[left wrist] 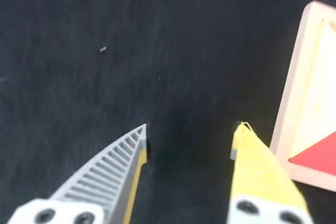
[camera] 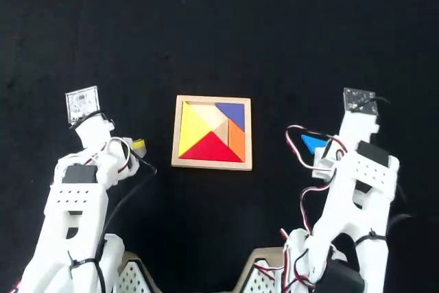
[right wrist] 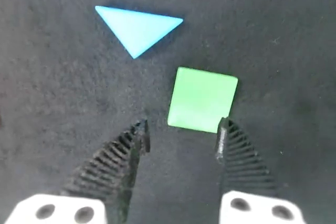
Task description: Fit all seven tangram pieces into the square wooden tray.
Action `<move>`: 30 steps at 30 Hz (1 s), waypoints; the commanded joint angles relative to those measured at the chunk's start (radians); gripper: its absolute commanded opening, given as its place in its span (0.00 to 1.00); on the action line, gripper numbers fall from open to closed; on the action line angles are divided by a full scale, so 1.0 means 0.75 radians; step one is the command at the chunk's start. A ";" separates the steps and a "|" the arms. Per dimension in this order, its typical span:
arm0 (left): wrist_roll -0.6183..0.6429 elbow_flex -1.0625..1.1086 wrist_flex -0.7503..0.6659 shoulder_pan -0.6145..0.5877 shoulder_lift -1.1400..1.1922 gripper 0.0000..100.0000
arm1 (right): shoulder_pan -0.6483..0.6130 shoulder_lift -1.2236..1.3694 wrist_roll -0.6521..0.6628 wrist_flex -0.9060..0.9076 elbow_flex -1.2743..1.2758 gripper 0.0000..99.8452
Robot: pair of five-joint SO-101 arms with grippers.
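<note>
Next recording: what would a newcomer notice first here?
The wooden tray at the middle of the black table, holding bright pieces, draws the eye. A blue triangle and a green square lie loose on the table before the open right gripper.

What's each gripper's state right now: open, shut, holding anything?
Left gripper: open, empty, over the table beside the wooden tray.
Right gripper: open, holding nothing, fingers right by the green square.
</note>
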 commanded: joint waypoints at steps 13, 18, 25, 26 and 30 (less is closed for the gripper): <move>-0.006 -0.001 -0.020 -0.007 -0.027 0.26 | 0.096 0.435 -0.006 -0.258 -0.099 0.22; -0.006 -0.005 -0.020 -0.007 -0.027 0.26 | 0.104 0.547 -0.004 -0.194 -0.220 0.22; -0.006 -0.003 -0.020 -0.007 -0.027 0.26 | 0.098 0.568 -0.004 -0.223 -0.271 0.22; -0.006 -0.003 -0.020 -0.007 -0.027 0.26 | 0.098 0.568 -0.002 -0.223 -0.273 0.22; -0.006 -0.003 -0.020 -0.007 -0.027 0.26 | 0.092 0.568 0.039 -0.219 -0.273 0.23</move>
